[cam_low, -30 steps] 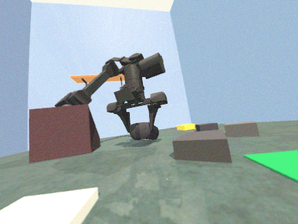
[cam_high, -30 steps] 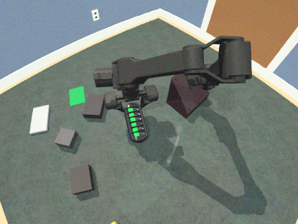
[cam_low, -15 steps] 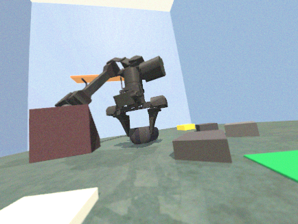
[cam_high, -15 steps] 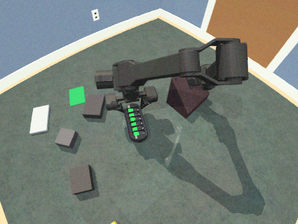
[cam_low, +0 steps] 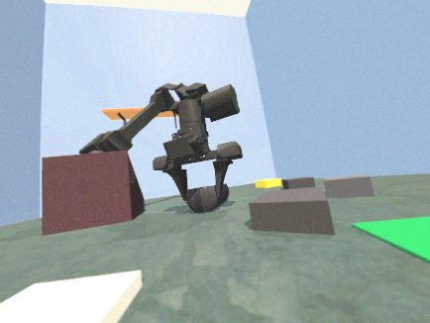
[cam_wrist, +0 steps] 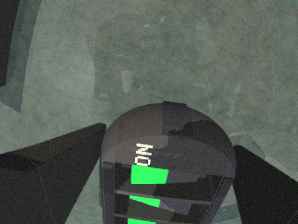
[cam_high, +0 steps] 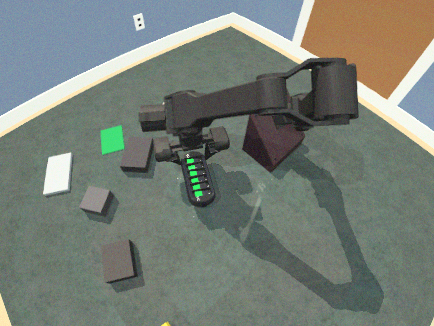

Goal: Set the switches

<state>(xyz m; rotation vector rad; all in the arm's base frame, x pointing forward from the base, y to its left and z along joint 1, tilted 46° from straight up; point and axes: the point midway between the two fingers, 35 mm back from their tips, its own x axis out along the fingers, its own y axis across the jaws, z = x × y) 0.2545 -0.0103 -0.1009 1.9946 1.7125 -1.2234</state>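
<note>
The controller unit (cam_high: 199,181) lies flat on the bench (cam_high: 300,240), near its middle, switches up. It is a long dark grey body with rounded ends, smooth and matt. Six rocker switches (cam_high: 195,179) run in a row along its top, each showing a bright green end; the wrist view shows "ON" printed in white beside the nearest one.

The gripper (cam_low: 201,185) stands over the unit's end nearest the arm, its two dark tapering fingers (cam_low: 179,182) reaching down on either side of the rounded end. The fingers are spread fairly wide; whether they press on the unit's sides I cannot tell.

The bench is a dull green surface, faintly mottled, edged with a pale tan strip. Just beside the unit's end sits a flat grey block (cam_high: 137,154), with a green square (cam_high: 112,139), a white slab (cam_high: 58,173) and two more grey blocks (cam_high: 96,200) (cam_high: 119,261) further out. The arm rises from a dark red wedge-shaped pedestal (cam_high: 265,145). Blue walls with white skirting and a brown door (cam_high: 360,35) close the room.
</note>
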